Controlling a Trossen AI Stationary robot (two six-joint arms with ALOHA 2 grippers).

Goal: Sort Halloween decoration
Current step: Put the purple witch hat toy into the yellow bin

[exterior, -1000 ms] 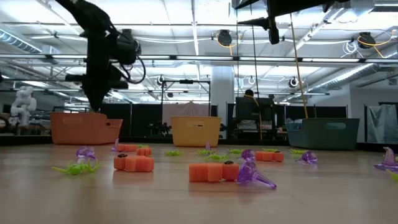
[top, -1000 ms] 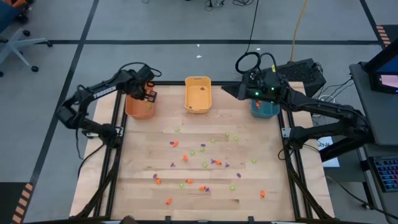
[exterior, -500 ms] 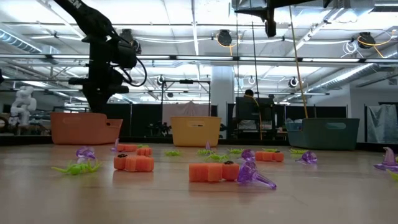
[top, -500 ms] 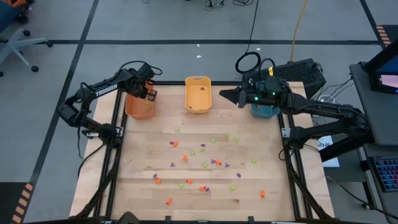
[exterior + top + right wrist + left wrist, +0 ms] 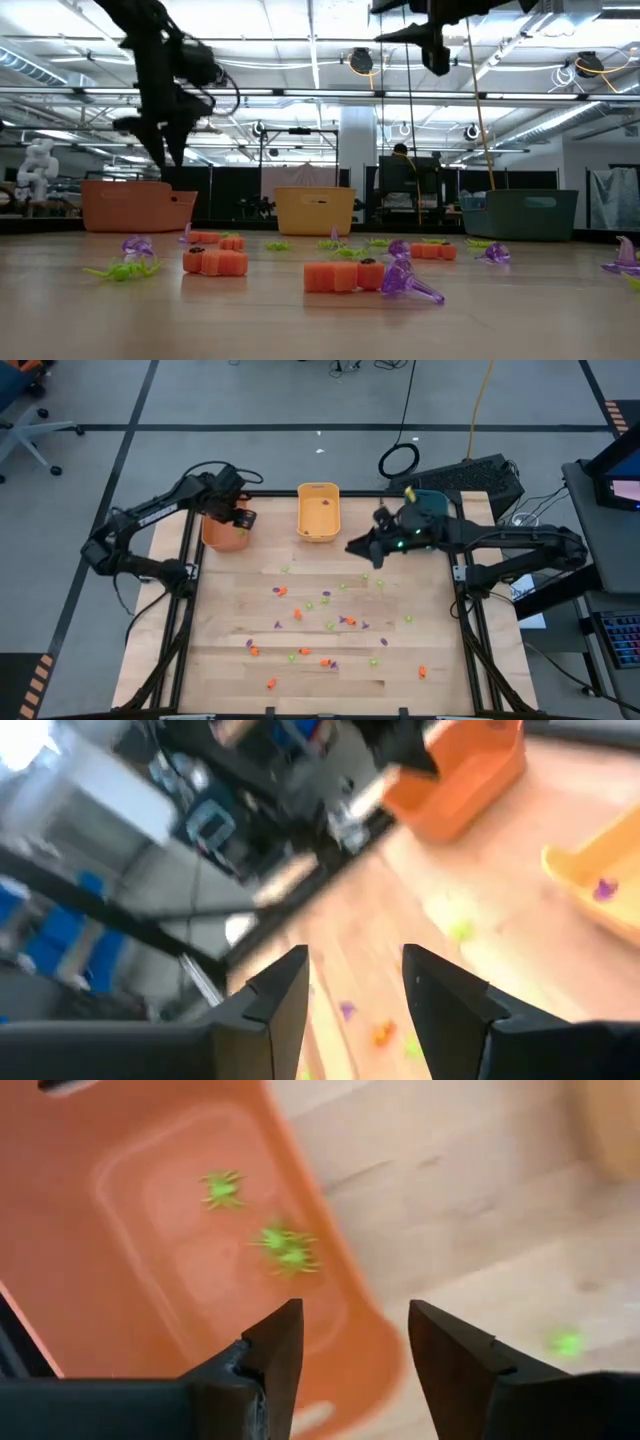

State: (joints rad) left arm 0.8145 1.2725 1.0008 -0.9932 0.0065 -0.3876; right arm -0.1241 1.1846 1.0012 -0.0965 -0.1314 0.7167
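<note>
Small orange, green and purple trinkets [image 5: 330, 622] lie scattered over the wooden table; in the low view they sit close up [image 5: 345, 275]. My left gripper [image 5: 242, 520] hangs open and empty over the near end of the orange bin [image 5: 220, 532], pointing steeply down. In its wrist view the fingers [image 5: 355, 1315] frame the bin's floor, where green spider trinkets [image 5: 285, 1250] lie. My right gripper [image 5: 352, 547] is open and empty too [image 5: 355, 960], held high above the table between the yellow bin [image 5: 318, 512] and the teal bin [image 5: 428, 506].
The three bins stand in a row along the table's far edge. Black frame rails run along the table's left and right sides [image 5: 462, 610]. Purple trinkets lie in the yellow bin [image 5: 603, 890]. The near half of the table holds most of the loose trinkets.
My left gripper has opened above the orange bin and risen a little, tipping as it went. My right gripper has swung from over the teal bin toward the table's left and near side, sinking somewhat, its fingers staying open.
</note>
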